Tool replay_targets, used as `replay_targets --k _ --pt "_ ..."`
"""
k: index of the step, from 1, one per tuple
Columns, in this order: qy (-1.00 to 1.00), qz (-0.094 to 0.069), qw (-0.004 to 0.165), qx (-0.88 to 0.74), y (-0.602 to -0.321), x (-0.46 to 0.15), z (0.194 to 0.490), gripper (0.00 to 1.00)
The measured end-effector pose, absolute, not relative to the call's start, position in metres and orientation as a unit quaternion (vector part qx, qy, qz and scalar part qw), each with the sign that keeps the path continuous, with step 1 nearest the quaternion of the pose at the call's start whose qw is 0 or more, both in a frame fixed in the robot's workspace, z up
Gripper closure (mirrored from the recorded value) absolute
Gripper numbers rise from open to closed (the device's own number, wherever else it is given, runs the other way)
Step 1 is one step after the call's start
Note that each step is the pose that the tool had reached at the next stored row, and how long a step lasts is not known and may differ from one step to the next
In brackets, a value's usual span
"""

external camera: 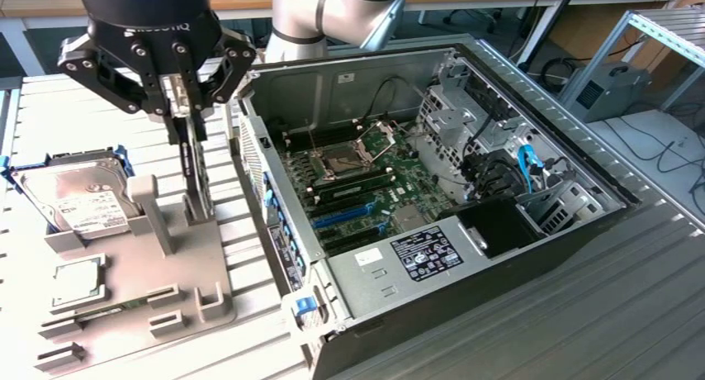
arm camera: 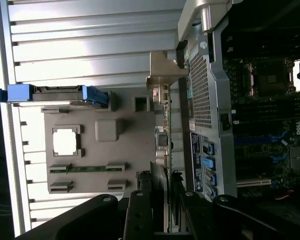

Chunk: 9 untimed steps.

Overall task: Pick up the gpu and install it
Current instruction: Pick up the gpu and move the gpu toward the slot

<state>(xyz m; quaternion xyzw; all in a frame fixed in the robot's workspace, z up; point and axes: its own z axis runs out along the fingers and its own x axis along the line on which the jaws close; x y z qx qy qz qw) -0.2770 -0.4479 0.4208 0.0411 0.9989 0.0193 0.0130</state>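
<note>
The gpu [external camera: 195, 169] is a slim black card standing on edge, its lower end down at a slot of the grey fixture [external camera: 165, 256]. My gripper [external camera: 184, 107] hangs over it at the exterior view's upper left, shut on the card's top edge. The wrist view looks down along the gpu [arm camera: 160, 155] edge-on between the two fingers [arm camera: 139, 212], with its silver bracket [arm camera: 163, 77] at the far end. I cannot tell whether the card has left the slot. The open computer case [external camera: 573, 231] lies right beside it.
On the fixture lie a silver hard drive [external camera: 78, 194] in a blue carrier, a square CPU chip [external camera: 79, 281] and a memory stick [external camera: 111, 310]. Inside the case, the motherboard's blue slots [external camera: 347, 215] face up. The case wall [external camera: 259, 173] stands close to the card.
</note>
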Motion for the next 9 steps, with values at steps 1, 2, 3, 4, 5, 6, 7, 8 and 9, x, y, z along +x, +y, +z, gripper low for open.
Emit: replay_targets --k 1,2,3,4,5,6,7,8,9 --pt "0.999 0.019 0.013 0.041 -0.4479 -0.2751 0.4208 0.73" --pt "0.999 0.019 0.013 0.041 -0.4479 -0.2740 0.4208 0.73" --pt "0.999 0.019 0.013 0.041 -0.4479 -0.2727 0.4208 0.73" --pt "0.999 0.019 0.013 0.041 -0.4479 -0.2713 0.4208 0.73" --pt "0.999 0.019 0.013 0.041 -0.4479 -0.2702 0.4208 0.73" --pt "0.999 0.019 0.013 0.041 -0.4479 -0.2691 0.4208 0.73" --pt "0.999 0.019 0.013 0.041 -0.4479 -0.2682 0.4208 0.73" --pt "0.999 0.019 0.013 0.041 -0.4479 -0.2671 0.4208 0.73" --pt "0.999 0.019 0.013 0.041 -0.4479 -0.2659 0.4208 0.73"
